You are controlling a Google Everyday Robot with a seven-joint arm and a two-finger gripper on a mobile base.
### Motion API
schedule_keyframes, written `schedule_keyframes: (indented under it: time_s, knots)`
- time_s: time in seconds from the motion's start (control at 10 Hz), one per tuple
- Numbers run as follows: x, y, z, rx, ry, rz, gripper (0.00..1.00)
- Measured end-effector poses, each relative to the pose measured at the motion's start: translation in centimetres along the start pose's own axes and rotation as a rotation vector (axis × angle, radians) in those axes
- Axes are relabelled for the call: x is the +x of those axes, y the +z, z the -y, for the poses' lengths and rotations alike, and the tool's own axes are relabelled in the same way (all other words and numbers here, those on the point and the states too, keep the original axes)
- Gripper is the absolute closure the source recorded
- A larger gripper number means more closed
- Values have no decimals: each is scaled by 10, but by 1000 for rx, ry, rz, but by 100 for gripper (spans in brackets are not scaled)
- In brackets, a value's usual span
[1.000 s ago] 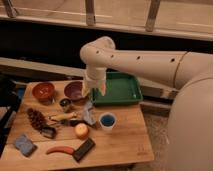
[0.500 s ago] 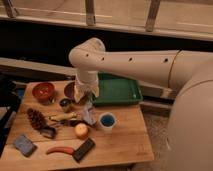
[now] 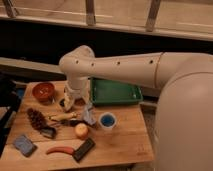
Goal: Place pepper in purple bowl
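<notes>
Camera view: the pincer (image 3: 66,103) hangs high over the back-left part of the wooden surface (image 3: 125,142), just right of the orange-red bowl (image 3: 44,91), its fingers spread wide and empty. The pepper (image 3: 60,149) lies flat near the front edge, just left of the black block (image 3: 83,149), well apart from the pincer.

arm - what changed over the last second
The arm swung toward the left of the view and down, bringing the gripper, still high above the table, to the right of the orange-red bowl, where it now hides the purple bowl. The gripper is open and empty; nothing was grasped or released. The pepper, black block and green tray stayed put.
</notes>
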Motion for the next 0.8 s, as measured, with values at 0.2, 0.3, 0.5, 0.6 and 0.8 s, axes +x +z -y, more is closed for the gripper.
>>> schedule_keyframes:
  time_s: [0.2, 0.3, 0.5, 0.6, 0.8]
  knots:
    - [4, 29, -31, -29, -81, -44, 35]
    - [6, 42, -43, -40, -117, -67, 35]
    - [11, 57, -54, -69, -174, -106, 35]
    - [18, 62, -61, -73, -213, -120, 35]
    - [19, 64, -65, -74, -232, -120, 35]
